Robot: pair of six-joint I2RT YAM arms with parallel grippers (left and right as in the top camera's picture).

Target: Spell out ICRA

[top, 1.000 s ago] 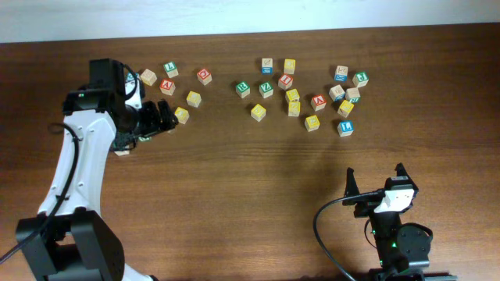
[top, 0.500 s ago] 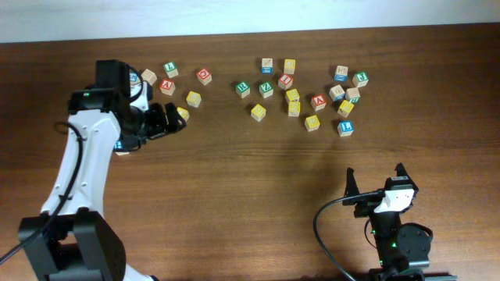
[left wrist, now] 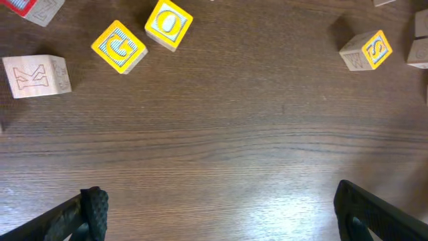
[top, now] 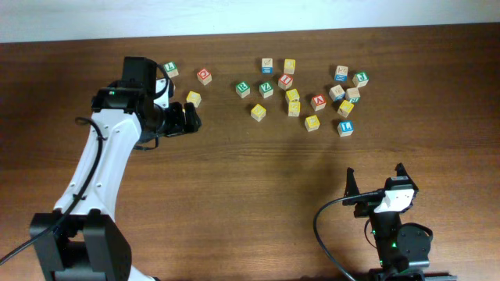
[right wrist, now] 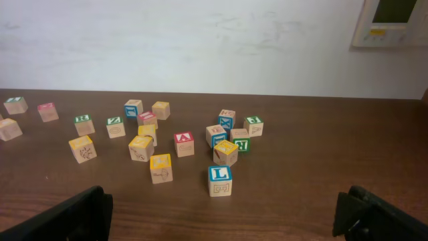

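Left tool shifted right; wrist shows K cube.

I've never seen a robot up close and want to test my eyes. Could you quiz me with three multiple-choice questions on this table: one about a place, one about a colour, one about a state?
1. Which block stands closest to the right wrist camera?
A. the blue L block
B. a green block
C. a red block

2. What colour frames the G block in the left wrist view?
A. red
B. yellow
C. green

3. The left arm's fingers are:
A. shut on a block
B. shut, empty
C. open, empty

Answers: 1 A, it stands foremost in that view. 2 B, its face is bordered in yellow. 3 C, only bare table shows between them.
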